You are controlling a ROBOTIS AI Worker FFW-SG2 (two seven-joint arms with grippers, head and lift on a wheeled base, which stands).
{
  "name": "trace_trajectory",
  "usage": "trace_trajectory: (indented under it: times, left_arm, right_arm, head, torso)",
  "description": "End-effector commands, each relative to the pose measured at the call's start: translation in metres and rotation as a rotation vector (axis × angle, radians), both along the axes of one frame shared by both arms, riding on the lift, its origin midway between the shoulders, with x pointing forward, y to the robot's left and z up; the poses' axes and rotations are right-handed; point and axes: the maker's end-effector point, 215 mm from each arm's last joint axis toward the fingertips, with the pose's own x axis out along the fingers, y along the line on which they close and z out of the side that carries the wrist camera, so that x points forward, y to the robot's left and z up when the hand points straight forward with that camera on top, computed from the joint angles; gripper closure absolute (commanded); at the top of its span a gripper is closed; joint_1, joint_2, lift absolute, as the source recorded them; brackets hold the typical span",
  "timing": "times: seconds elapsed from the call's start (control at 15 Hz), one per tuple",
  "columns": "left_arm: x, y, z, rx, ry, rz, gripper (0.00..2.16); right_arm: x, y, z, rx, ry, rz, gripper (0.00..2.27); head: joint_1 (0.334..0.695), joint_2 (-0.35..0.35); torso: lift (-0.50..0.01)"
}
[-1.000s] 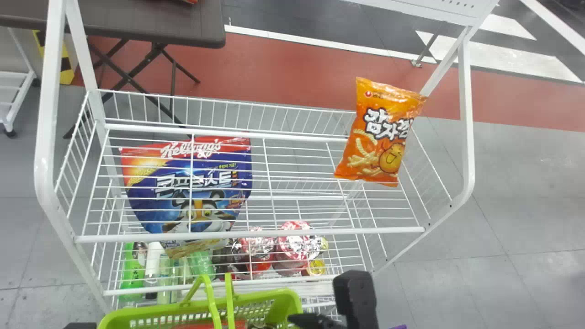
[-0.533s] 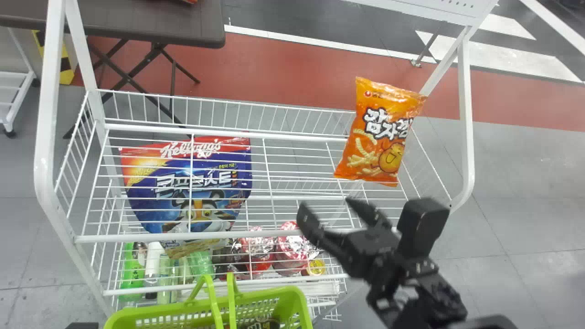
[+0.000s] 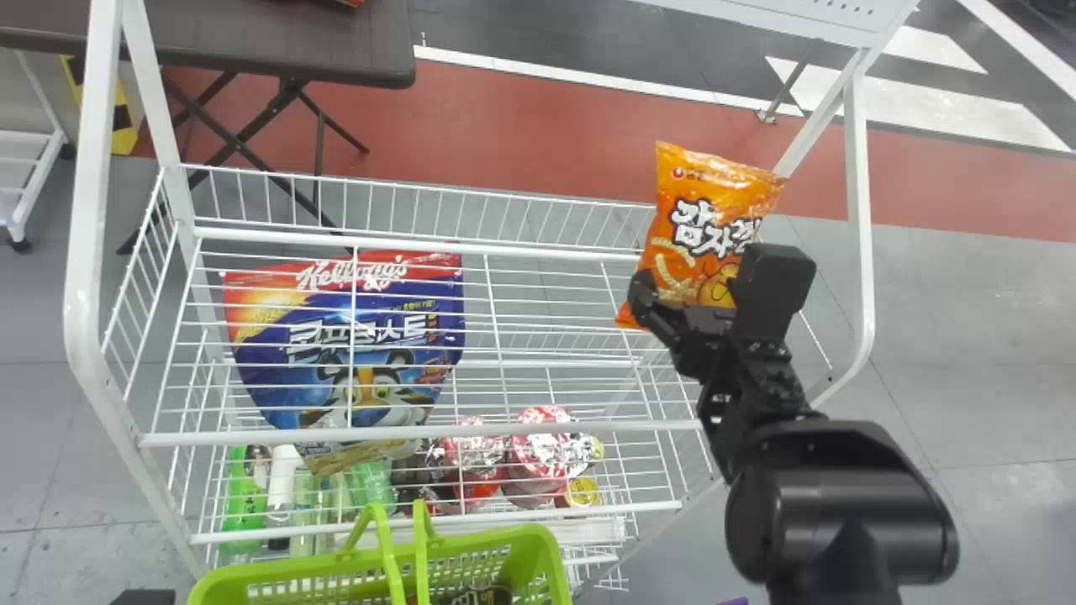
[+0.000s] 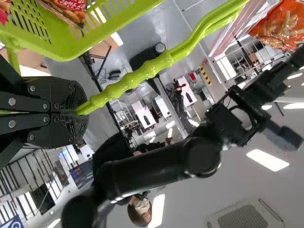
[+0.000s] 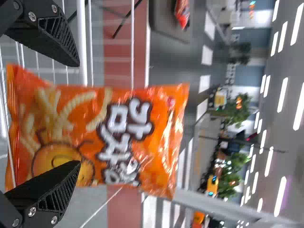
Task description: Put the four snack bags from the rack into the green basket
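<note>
Right gripper [image 3: 672, 307] is positioned at the right end of the rack [image 3: 504, 435], over the lower part of the orange snack bag [image 3: 714, 227]. Fingers are spread wide, nothing clamped. In the right wrist view the bag is seen past the fingers, one finger off its side edge, the other overlapping a bottom corner. Whether the bag is touched can't be told.

The bag is stood nearly upright at the right end of the top wire shelf, slightly tilted, printed face toward the head camera.

Left gripper [image 4: 78, 112]: fingers narrow, closed on the basket handle [image 4: 128, 83]. The green basket [image 3: 538, 550] is held by it in front of the rack, toward the left and low in the head view. A dark packet [image 3: 481, 596] is visible inside the basket, and red-orange packets [image 4: 71, 7] are seen there in the left wrist view.

The blue cereal bag [image 3: 382, 307] is located at the left part of the rack, seen behind the wires. Below, bottles [image 3: 244, 504] are lined up at the left, with red-and-white lidded cups [image 3: 551, 441] placed to their right. Behind the rack, a dark bench [image 3: 294, 42] is parked at upper left; a red packet [image 5: 182, 14] is laid on it.
</note>
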Motion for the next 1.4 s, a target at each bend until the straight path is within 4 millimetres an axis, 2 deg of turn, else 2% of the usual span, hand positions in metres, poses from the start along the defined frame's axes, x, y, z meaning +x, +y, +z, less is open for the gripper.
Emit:
trace_trajectory:
  times: [0.0, 0.27, 0.33, 0.4, 0.47, 0.53, 0.6, 1.0, 1.33]
  left_arm:
    - [0.003, -0.002, -0.001, 0.004, 0.013, -0.007, 2.11]
    - [0.004, -0.004, -0.003, 0.012, 0.014, -0.011, 2.11]
    - [0.005, -0.003, -0.003, 0.013, 0.014, -0.01, 2.11]
    - [0.005, -0.002, -0.003, 0.011, 0.014, -0.007, 2.11]
    - [0.006, -0.003, -0.003, 0.01, 0.013, -0.008, 2.11]
    - [0.007, -0.003, -0.002, 0.01, 0.01, -0.008, 2.11]
    - [0.008, -0.003, -0.002, 0.01, 0.01, -0.008, 2.11]
    - [0.01, -0.004, -0.004, 0.008, 0.013, -0.005, 2.11]
    - [0.012, -0.005, -0.003, 0.007, 0.016, -0.007, 2.11]
  right_arm:
    - [0.014, -0.024, -0.008, 0.018, 0.014, -0.014, 0.08]
    - [0.028, -0.042, -0.013, 0.03, 0.025, -0.035, 0.09]
    - [0.031, -0.044, -0.014, 0.026, 0.029, -0.035, 0.19]
    - [0.035, -0.039, -0.016, 0.043, 0.033, -0.004, 0.55]
    - [0.034, -0.043, -0.017, 0.065, 0.037, 0.0, 1.33]
    - [0.034, -0.042, -0.019, 0.076, 0.039, -0.001, 1.8]
    - [0.033, -0.042, -0.022, 0.076, 0.035, 0.001, 1.99]
    - [0.031, -0.045, -0.011, 0.062, -0.013, 0.003, 2.1]
    - [0.024, -0.047, -0.004, 0.058, -0.043, 0.013, 2.1]
  head:
    - [0.695, -0.35]
    - [0.695, -0.35]
    - [0.695, -0.35]
    - [0.695, -0.35]
    - [0.695, -0.35]
    - [0.695, -0.35]
    - [0.695, -0.35]
    - [0.695, -0.35]
    - [0.695, -0.35]
  torso:
    - [-0.006]
    - [-0.006]
    - [-0.006]
    - [-0.006]
    - [-0.006]
    - [-0.006]
    - [-0.006]
    - [-0.006]
    - [-0.006]
